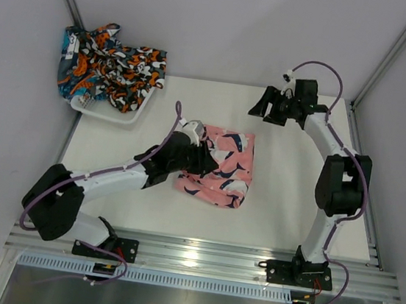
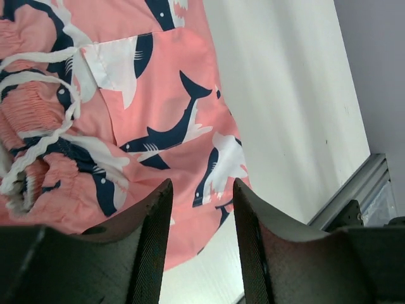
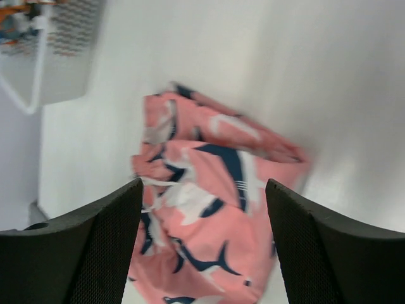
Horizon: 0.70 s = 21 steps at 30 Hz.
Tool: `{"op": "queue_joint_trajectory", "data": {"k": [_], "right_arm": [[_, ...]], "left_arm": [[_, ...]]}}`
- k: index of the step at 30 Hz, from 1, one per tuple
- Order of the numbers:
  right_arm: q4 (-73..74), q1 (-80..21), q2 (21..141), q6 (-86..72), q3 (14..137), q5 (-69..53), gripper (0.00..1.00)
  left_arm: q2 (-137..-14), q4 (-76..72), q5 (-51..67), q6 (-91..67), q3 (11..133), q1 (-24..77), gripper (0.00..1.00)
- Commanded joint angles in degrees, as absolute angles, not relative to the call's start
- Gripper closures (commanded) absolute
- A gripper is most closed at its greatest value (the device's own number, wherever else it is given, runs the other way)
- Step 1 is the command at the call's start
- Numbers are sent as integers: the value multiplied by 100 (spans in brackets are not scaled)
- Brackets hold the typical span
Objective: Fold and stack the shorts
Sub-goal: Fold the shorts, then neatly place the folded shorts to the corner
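Found the pink shorts (image 1: 229, 166) folded on the table (image 1: 291, 222), right of the white basket (image 1: 107, 116) and nearer the arm bases. Saw the black-and-orange shorts (image 1: 135, 69) and the teal-navy shorts (image 1: 69, 84) heaped together on that basket. Noted the left gripper (image 2: 202, 187) well above the pink shorts, right of the basket, fingers partly apart with nothing visibly pinched. Noted the right gripper (image 1: 271, 107) farther right of the basket, clear of the cloth, jaws spread wide, gripping nothing.

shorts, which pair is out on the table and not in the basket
The pink shark-print shorts, flat mid-table; the other pairs are heaped in the white basket at the far left.
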<state>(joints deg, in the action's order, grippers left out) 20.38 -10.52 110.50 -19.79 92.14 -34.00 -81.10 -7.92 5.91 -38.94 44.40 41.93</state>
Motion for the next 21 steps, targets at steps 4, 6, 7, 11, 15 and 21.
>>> {"op": "queue_joint_trajectory", "data": {"k": [4,6,7,11,15,21], "right_arm": [[3138,-941,11724,-1388,9229,-2478,22],[2936,-871,11874,-1467,9071,-2697,22],[2805,-861,11909,-1485,9018,-2750,21],[2593,-861,12111,-1459,8947,-3102,20],[2461,-870,12400,-1476,8974,-3260,20],[2294,-931,12752,-1521,8965,-3665,36]], "left_arm": [[-7480,130,123,-3727,4184,4236,52],[-7340,210,88,-3718,4140,4236,51],[-7304,246,88,-3700,4140,4236,51],[-7216,360,53,-3674,4149,4228,50],[-7216,343,53,-3665,4131,4228,50],[-7189,334,35,-3656,4061,4228,50]]}}
